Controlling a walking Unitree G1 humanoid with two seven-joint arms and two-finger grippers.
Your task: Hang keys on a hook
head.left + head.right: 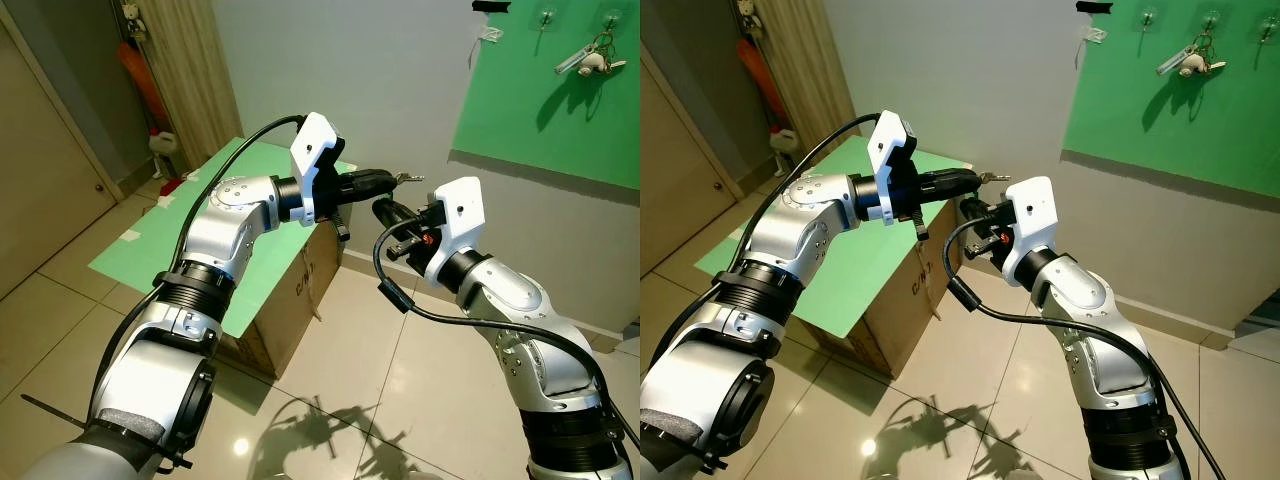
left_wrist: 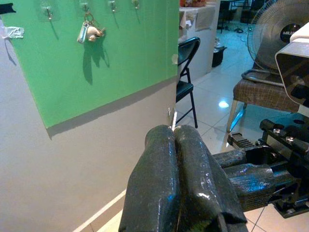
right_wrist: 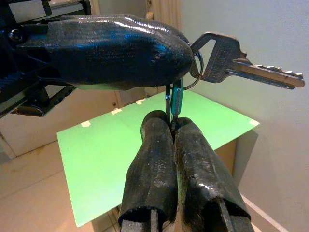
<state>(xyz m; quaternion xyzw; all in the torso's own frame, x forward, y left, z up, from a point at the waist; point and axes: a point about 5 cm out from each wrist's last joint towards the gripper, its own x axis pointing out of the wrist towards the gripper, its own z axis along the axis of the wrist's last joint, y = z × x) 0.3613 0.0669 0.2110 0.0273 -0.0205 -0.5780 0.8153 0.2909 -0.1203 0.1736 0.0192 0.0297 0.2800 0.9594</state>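
Observation:
A silver key on a ring with a small green carabiner hangs in the air between my two grippers. My left gripper is shut on the ring, with the key blade sticking out past its tips. From just below, my right gripper is shut on the carabiner. A green board on the wall to the upper right carries clear hooks. Another key bunch hangs from one of them.
A cardboard box topped with a green sheet stands on the tiled floor under my left arm. A black chair, a wicker seat and a fan stand past the wall's end.

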